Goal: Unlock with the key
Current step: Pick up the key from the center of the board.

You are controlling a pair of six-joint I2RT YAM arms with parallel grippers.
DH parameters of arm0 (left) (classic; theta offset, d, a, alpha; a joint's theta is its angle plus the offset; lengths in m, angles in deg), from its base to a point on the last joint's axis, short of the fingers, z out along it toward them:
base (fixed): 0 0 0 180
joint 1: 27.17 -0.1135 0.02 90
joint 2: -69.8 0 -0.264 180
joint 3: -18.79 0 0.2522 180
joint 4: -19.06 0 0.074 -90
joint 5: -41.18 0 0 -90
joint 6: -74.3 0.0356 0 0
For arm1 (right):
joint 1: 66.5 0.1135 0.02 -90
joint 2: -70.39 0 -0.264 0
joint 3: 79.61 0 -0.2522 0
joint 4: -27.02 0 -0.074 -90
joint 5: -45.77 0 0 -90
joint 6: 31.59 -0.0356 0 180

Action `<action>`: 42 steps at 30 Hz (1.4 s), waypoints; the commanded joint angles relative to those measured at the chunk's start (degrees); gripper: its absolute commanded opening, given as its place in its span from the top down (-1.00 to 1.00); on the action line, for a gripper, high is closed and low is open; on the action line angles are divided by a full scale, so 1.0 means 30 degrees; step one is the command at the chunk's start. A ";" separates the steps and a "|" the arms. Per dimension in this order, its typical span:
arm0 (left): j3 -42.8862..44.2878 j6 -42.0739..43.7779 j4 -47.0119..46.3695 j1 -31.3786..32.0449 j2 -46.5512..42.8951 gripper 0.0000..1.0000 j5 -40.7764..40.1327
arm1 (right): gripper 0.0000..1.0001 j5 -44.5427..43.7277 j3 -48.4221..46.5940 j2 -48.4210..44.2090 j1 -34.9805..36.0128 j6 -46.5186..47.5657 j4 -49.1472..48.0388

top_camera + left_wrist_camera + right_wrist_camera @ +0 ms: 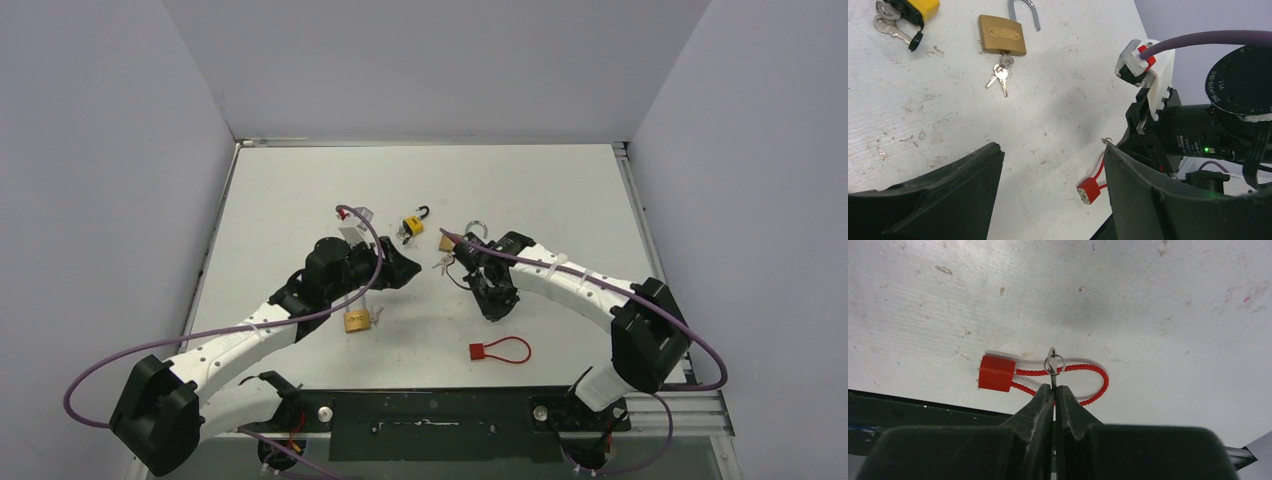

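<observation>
My right gripper [1054, 387] is shut on a small metal key [1052, 371], whose ring sticks out past the fingertips. It hangs above a red cable lock [996, 373] lying on the table. In the top view the right gripper [497, 308] points toward the near edge, with the red cable lock [487, 351] just beyond it. My left gripper [1050, 150] stands open above bare table with nothing between its fingers. Ahead of it lies a brass padlock [1002, 35] with its shackle swung open and a bunch of keys [1000, 75] in its keyhole.
A yellow padlock [922, 7] with a black shackle and keys lies at the far left of the left wrist view. Another brass padlock [357, 320] sits beside the left arm. The right arm's wrist [1198, 125] is close on the left gripper's right.
</observation>
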 commanded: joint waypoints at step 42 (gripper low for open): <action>-0.1983 -0.6470 -1.2214 0.0627 0.1532 1.00 1.4604 | 1.00 1.5288 -0.1752 -0.5098 0.0199 1.0412 -0.5749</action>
